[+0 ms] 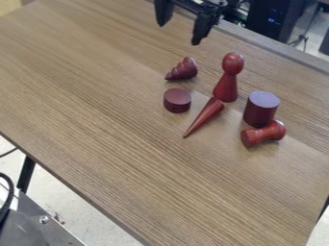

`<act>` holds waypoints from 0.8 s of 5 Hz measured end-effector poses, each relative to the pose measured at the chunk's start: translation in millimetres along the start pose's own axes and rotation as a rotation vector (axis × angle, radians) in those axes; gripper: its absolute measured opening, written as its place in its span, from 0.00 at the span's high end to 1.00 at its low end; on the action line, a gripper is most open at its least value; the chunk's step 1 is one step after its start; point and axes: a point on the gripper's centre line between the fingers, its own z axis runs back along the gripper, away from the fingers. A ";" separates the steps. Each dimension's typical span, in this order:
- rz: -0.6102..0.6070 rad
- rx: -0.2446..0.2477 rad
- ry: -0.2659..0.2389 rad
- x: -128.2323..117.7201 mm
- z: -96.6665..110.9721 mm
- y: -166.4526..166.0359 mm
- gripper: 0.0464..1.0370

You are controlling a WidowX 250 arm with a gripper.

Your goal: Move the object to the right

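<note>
The gripper [180, 29] hangs near the top edge of the view, open, its two black fingers apart with nothing between them. Below and right of it are several dark red wooden objects. A ridged cone [183, 69] lies nearest the gripper, with a short disc [177, 101] below it. To their right a pawn-like figure [229, 79] stands upright, and a smooth cone [205, 116] lies on its side by the figure's base. Rightmost are an upright cylinder [261, 109] and a spool-shaped piece [263, 134] lying at its foot. Which one the task means, I cannot tell.
The wooden table [116, 129] runs across the view, its front edge slanting from the left down to the bottom. Dark equipment [277, 19] stands beyond the far edge at the top right. A metal plate [38, 221] with a black cable is at the lower left.
</note>
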 end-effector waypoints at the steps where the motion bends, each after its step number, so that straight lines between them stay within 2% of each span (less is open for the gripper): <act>1: -0.038 0.002 0.004 2.2 5.3 -13.1 0.04; 2: -0.072 -0.016 -0.001 10.1 7.9 -28.4 0.04; 4: -0.119 -0.062 0.035 18.8 -1.3 -55.5 0.04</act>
